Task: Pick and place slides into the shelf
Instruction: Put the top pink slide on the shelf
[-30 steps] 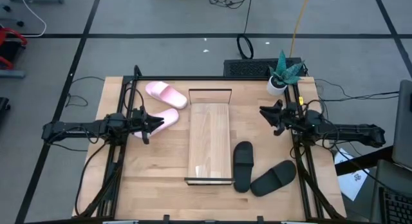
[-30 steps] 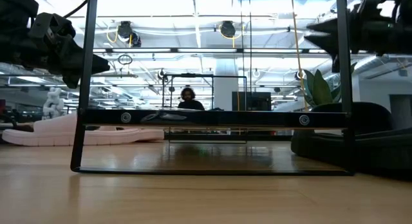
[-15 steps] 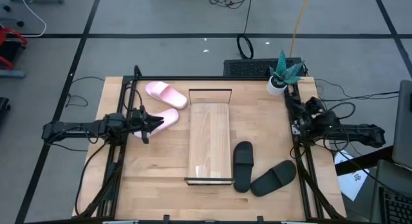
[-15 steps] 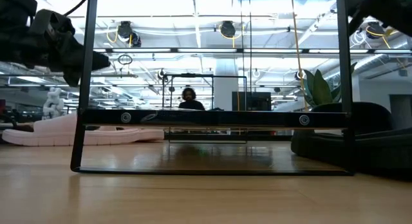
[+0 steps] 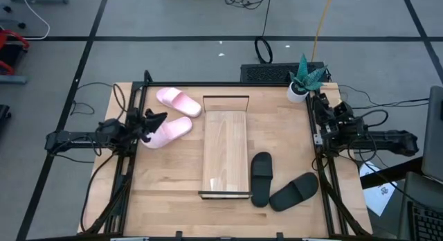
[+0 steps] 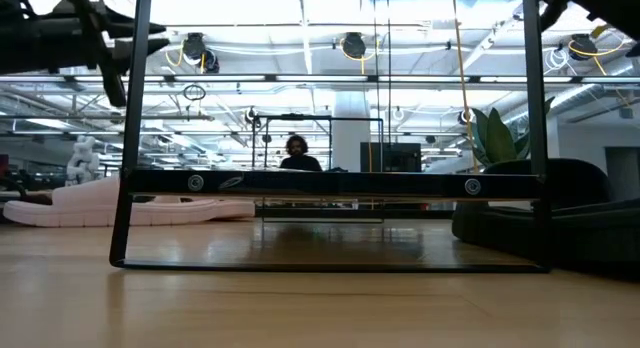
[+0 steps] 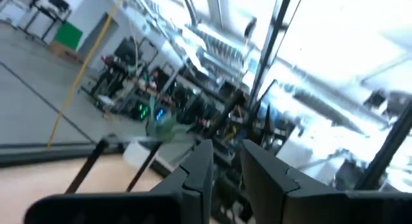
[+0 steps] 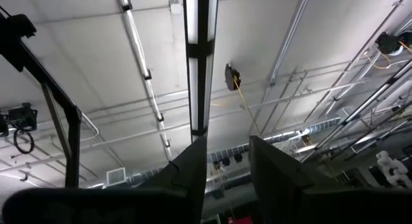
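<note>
In the high view the light wood shelf (image 5: 225, 154) lies flat in the table's middle, with a black wire frame at each end. One pink slide (image 5: 178, 100) lies near the far left corner. The other pink slide (image 5: 169, 130) lies sole down just right of my left gripper (image 5: 156, 118), which is open, tipped upward and clear of it. Two black slides (image 5: 261, 179) (image 5: 294, 191) rest right of the shelf's near end. My right gripper (image 5: 324, 106) is open at the table's right edge and points upward at the ceiling (image 8: 225, 163). The left wrist view shows part of the table top, the potted plant and the room past the fingers (image 7: 222, 169).
A small potted plant (image 5: 302, 80) stands at the far right corner. Black frame rails (image 5: 131, 165) run along the left and right table sides. In the low view the shelf's wire frame (image 6: 330, 183) spans the front, and a person (image 6: 292, 153) sits far behind.
My left gripper has drawn back a little toward the table's left edge, risen and tipped upward, away from the nearer pink slide. My right gripper has pulled back toward the right edge and swung up to face the ceiling. The slides and shelf have stayed put.
</note>
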You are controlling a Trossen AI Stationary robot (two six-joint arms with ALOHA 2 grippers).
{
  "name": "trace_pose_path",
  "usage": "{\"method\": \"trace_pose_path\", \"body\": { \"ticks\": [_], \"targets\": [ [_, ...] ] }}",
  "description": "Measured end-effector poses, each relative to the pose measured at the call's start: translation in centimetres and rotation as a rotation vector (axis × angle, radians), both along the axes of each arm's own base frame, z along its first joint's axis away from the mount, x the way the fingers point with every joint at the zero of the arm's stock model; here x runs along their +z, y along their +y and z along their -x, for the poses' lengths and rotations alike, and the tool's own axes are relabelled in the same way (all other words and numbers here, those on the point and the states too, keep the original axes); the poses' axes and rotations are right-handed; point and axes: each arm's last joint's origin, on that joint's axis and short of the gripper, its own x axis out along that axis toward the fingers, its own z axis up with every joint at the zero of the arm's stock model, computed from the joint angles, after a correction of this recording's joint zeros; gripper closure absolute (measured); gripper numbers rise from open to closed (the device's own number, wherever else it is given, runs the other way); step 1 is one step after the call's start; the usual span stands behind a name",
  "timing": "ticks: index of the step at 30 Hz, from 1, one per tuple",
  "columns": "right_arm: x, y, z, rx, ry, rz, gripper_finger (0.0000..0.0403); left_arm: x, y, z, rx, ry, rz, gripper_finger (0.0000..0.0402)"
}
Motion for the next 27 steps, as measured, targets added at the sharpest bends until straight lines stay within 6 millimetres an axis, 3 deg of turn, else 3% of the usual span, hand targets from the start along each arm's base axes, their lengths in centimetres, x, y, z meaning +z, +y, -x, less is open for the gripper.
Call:
{"method": "trace_pose_path", "body": {
  "ticks": [10, 17, 21, 24, 27],
  "targets": [
    [0.3, -0.1, -0.4, 0.032, -0.005, -0.023, 0.0296, 0.3, 0.7, 0.5, 0.272, -0.036, 0.074, 0.0323],
    [0.6, 0.0, 0.0, 0.003, -0.046, 0.005, 0.0296, 0.8, 1.4, 1.3, 0.580, -0.038, 0.186, 0.0323],
    [0.7, 0.0, 0.1, -0.027, -0.054, 0.026, 0.0296, 3.7, 1.5, 2.1, 0.648, -0.069, 0.160, 0.0323],
    [0.7, 0.0, 0.1, -0.036, -0.050, 0.032, 0.0296, 7.6, 1.3, 2.6, 0.619, -0.054, 0.027, 0.0323],
    [0.7, 0.0, 0.0, -0.037, -0.047, 0.032, 0.0296, 11.7, 1.2, 2.4, 0.651, 0.074, -0.108, 0.0323]
  ]
}}
